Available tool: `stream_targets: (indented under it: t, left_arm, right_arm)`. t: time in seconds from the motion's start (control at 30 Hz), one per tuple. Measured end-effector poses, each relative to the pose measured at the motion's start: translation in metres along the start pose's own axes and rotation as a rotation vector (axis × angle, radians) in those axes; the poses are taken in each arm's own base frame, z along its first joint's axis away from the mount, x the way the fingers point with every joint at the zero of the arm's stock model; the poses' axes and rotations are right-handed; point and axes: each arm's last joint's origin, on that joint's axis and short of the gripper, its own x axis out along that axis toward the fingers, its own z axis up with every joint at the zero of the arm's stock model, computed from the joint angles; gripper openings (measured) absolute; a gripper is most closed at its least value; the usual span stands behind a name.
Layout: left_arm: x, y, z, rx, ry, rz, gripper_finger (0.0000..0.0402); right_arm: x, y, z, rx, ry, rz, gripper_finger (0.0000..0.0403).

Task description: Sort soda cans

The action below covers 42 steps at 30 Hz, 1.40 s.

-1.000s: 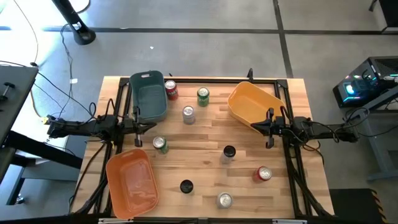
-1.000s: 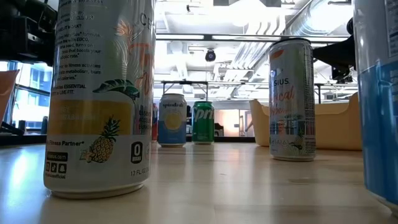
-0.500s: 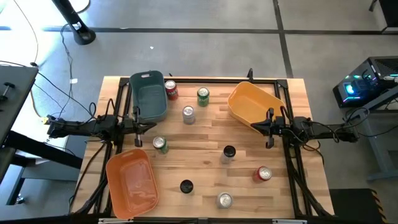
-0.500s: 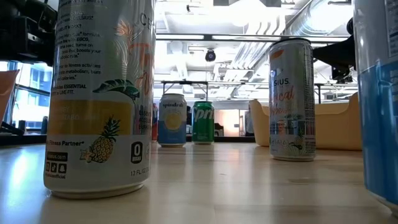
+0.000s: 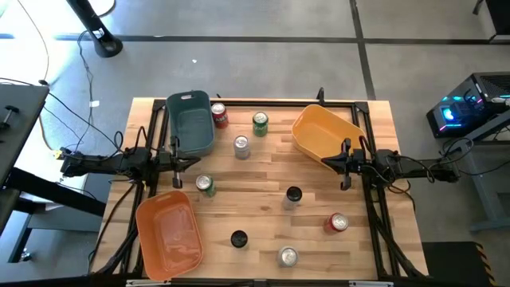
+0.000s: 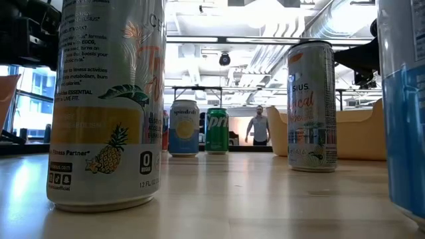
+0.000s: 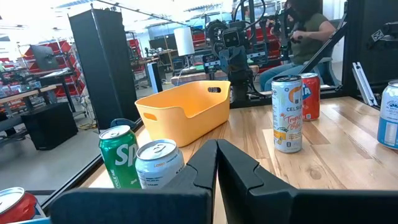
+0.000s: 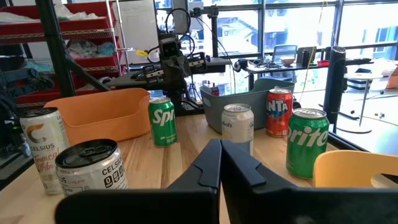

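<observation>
Nearest the front edge of the pale wooden table (image 5: 263, 171), as the high view showed it, stood a silver soda can with a silvery top (image 5: 288, 257), with a white can with a black top (image 5: 238, 237) just beyond it to the left and the translucent orange plastic bin (image 5: 167, 233) in the front left corner. A red can (image 5: 338, 222) stood toward the right side, and a second white can (image 5: 293, 194) with a black top sat near the middle. A green can (image 5: 205, 185) stood just inboard of the left gripper (image 5: 197, 162), whose fingers were pressed shut on nothing at the left edge. The right gripper (image 5: 324, 163) waited opposite at the right edge, likewise closed and empty, beside the yellow plastic bin (image 5: 323, 137). Farther back came a second silver can (image 5: 241, 144), then a second green can (image 5: 260, 121) and a second red can (image 5: 218, 115), the last standing against the dark teal plastic bin (image 5: 191, 122).

All eight cans stood upright on the table and all three bins looked empty, so sorting seemed not yet begun. The next move would likely call for one gripper to open, reach to a nearby can, perhaps the green one by the left arm, and close around its body without knocking it over.
</observation>
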Motion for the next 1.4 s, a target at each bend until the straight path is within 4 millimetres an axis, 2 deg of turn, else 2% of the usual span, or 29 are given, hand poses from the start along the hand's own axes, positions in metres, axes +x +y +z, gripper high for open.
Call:
stream_targets:
  t: [0.83,0.9,1.03,1.1,1.2,1.27,1.33,1.4]
  left_arm:
    - [0.000,0.000,0.000,0.000,0.000,0.000,0.0005]
    - [0.000,0.000,0.000,0.000,0.000,-0.001,0.0005]
    - [0.000,0.000,0.000,0.000,0.000,-0.001,0.0005]
    - [0.000,0.000,0.000,0.000,0.000,0.000,0.0005]
    - [0.000,0.000,0.000,0.000,0.000,-0.001,0.0005]
    - [0.000,0.000,0.000,0.000,-0.001,-0.001,0.0005]
    - [0.000,0.000,0.000,0.000,-0.001,0.000,0.0005]
    - [0.000,0.000,0.000,0.000,0.000,0.000,0.0005]
  right_arm:
    - [0.000,0.000,0.001,0.004,-0.015,0.001,0.0000]
    - [0.000,0.000,0.006,0.084,-0.063,0.005,0.0000]
    - [-0.005,-0.001,0.030,0.446,-0.321,0.020,0.0000]
    - [-0.011,-0.004,0.044,0.527,-0.488,0.007,0.0000]
    - [-0.024,-0.006,0.065,0.492,-0.713,0.015,0.0000]
    - [-0.032,-0.006,0.085,0.440,-0.799,0.027,0.0000]
    - [-0.042,-0.005,0.110,0.357,-0.833,0.073,0.0000]
    - [-0.048,-0.003,0.134,0.279,-0.774,0.100,0.0000]
